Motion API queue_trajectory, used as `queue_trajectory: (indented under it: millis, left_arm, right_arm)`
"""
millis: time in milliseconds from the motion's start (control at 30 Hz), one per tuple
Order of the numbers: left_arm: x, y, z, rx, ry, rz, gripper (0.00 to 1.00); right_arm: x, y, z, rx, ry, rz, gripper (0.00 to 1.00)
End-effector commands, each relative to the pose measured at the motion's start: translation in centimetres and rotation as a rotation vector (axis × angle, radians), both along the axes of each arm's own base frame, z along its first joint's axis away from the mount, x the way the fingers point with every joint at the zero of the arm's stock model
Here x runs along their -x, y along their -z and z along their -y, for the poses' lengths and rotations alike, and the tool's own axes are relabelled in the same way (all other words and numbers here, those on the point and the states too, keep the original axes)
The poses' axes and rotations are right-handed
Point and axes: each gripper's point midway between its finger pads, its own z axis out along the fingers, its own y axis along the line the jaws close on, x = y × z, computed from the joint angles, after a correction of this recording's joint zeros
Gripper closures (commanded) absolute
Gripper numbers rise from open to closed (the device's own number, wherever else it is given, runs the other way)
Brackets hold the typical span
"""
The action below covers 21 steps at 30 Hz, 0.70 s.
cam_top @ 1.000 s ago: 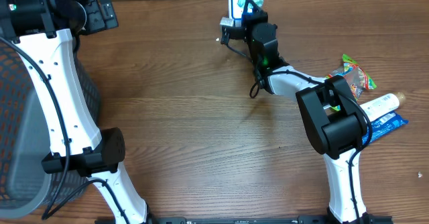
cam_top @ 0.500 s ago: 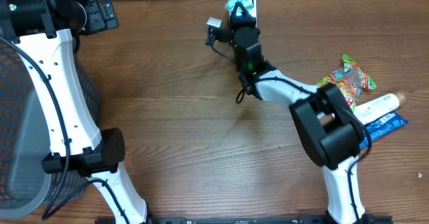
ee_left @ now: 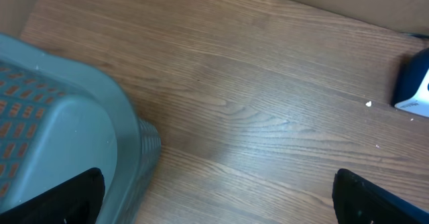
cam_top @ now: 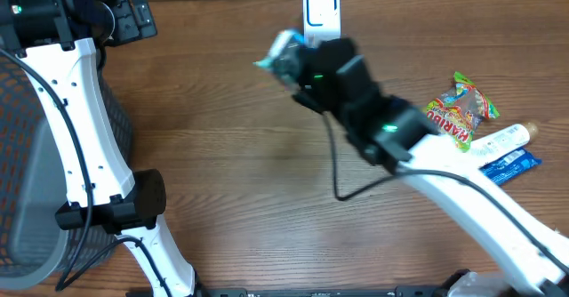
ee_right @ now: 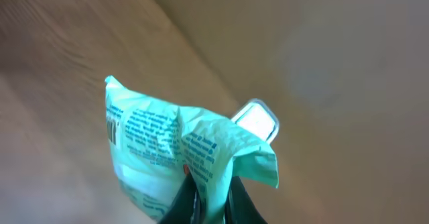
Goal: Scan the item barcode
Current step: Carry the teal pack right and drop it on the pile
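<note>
Packet of green-and-white foil (ee_right: 167, 150) is held above the wooden surface (cam_top: 231, 172), pinched by its crumpled edge in the right tool (ee_right: 208, 198), which is clamped tight on it. It is high up, well away from the white scanner (cam_top: 320, 8) at the far edge, printed side towards the wrist camera. The left tool (cam_top: 133, 17) is spread fully wide and holds nothing, near the grey mesh basket (cam_top: 27, 199). A Haribo bag (cam_top: 458, 110), a white tube (cam_top: 502, 139) and a blue packet (cam_top: 511, 165) lie at the right.
</note>
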Motion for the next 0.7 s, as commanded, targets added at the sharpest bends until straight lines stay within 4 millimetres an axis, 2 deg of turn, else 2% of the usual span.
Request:
queue_trajectory:
  millis: [0,133,267,367,400,533,600,667]
  left_arm:
    - [-0.2,0.4,0.0,-0.005,0.016,-0.010,0.00]
    - [-0.2,0.4,0.0,-0.005,0.016,-0.010,0.00]
    - [-0.2,0.4,0.0,-0.005,0.016,-0.010,0.00]
    - [-0.2,0.4,0.0,-0.005,0.016,-0.010,0.00]
    - [-0.2,0.4,0.0,-0.005,0.016,-0.010,0.00]
    - [-0.2,0.4,0.0,-0.005,0.016,-0.010,0.00]
    - [-0.2,0.4,0.0,-0.005,0.016,-0.010,0.00]
    - [-0.2,0.4,0.0,-0.005,0.016,-0.010,0.00]
  right_arm:
    - [1.1,-2.1,4.2,-0.385,0.230,-0.201,0.96]
    - [1.5,-2.1,11.7,-0.543,0.518,-0.301,0.96]
    - [2.1,0.5,19.5,-0.668,0.870,-0.418,0.96]
    - [3.2,3.9,25.2,-0.708,1.128,-0.496,0.96]
    - [3.8,6.3,28.4,-0.719,1.256,-0.526,0.96]
    - [5.1,11.0,33.0,-0.721,1.436,-0.571,0.96]
    - [5.7,13.0,34.6,-0.725,1.491,-0.582,0.82]
    - [6.0,14.6,35.5,-0.735,1.522,-0.591,0.60]
